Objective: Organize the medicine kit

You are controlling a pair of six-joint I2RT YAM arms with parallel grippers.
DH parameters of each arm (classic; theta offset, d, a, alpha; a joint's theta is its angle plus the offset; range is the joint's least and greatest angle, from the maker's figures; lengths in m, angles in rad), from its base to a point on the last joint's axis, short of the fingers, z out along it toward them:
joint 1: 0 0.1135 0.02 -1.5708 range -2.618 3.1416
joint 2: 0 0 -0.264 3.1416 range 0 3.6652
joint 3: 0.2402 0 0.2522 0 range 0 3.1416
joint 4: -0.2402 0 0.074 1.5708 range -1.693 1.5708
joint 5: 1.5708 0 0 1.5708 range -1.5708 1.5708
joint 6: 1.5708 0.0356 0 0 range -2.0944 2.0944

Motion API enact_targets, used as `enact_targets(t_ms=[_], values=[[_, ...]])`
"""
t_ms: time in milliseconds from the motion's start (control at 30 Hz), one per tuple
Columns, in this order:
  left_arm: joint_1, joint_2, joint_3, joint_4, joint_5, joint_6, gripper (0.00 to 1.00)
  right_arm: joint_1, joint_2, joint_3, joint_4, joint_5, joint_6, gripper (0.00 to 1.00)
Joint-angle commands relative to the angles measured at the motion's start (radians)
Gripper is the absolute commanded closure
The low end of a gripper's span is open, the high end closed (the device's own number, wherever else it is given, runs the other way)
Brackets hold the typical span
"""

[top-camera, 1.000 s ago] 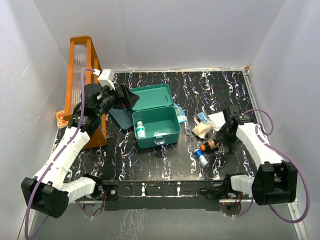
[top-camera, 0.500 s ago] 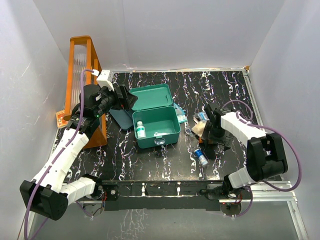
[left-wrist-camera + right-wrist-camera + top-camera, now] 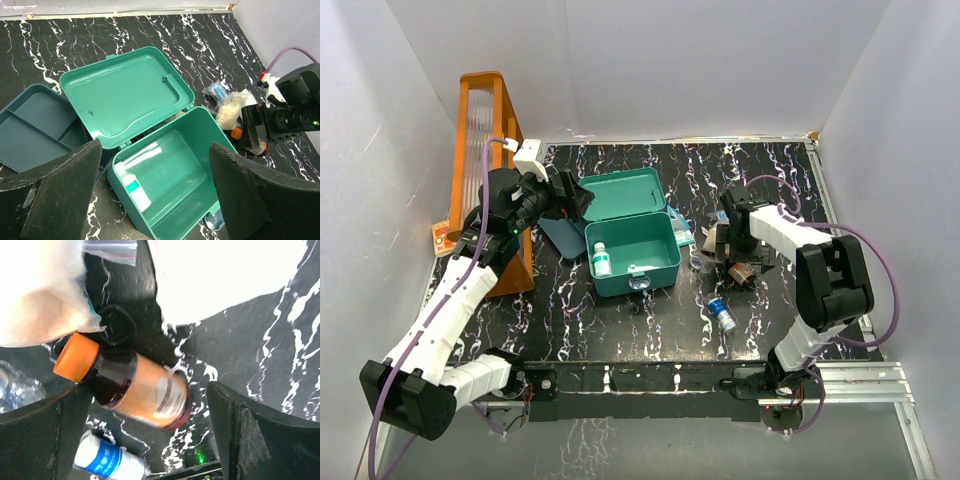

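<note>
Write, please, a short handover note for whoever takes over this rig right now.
Left gripper: open, hovering over the teal-green plastic medicine kit, holding nothing.
Right gripper: open, jaws either side of the amber cylindrical bottle with orange cap lying on the table; not gripped.
Kit: lid open, one white bottle with green label band inside.
Done: that bottle packed.
Left: amber bottle, small blue-and-white bottle, pale stuffed plastic bag; probably then the dark blue divided tray beside the kit.

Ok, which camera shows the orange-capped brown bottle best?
Right wrist: the bottle lies whole and large, mid-frame. Top external shows it small and partly covered; left wrist shows little beyond its orange cap.
</note>
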Motion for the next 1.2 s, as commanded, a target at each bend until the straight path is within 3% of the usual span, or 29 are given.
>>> enact_targets(t_ms=[0,167,267,433,600,900,1033,1167], values=[[-0.006,-0.001,0.037,0.012,-0.001,0.019,0.12,-0.011,0.054,0.080,0.035,0.130,-0.052,0.02],[-0.006,0.004,0.039,0.010,-0.002,0.019,0.12,-0.036,0.063,0.070,0.091,-0.027,-0.104,0.03],[-0.006,0.007,0.045,0.002,-0.005,0.021,0.12,-0.037,0.047,0.040,0.091,-0.163,-0.097,0.08],[-0.006,0.014,0.046,-0.004,-0.011,0.021,0.12,-0.037,-0.052,-0.070,0.095,-0.262,-0.032,0.20],[-0.006,0.024,0.036,0.008,-0.001,0.004,0.12,-0.036,-0.109,-0.143,0.105,-0.233,0.026,0.38],[-0.006,0.036,0.037,0.017,0.004,-0.003,0.12,-0.037,-0.090,-0.099,0.178,-0.153,-0.003,0.38],[-0.007,0.040,0.048,-0.002,0.001,-0.010,0.12,-0.037,-0.079,-0.095,0.206,-0.161,-0.023,0.52],[-0.006,0.048,0.059,-0.041,-0.009,-0.053,0.13,-0.037,-0.101,-0.111,0.214,-0.132,-0.025,0.54]])
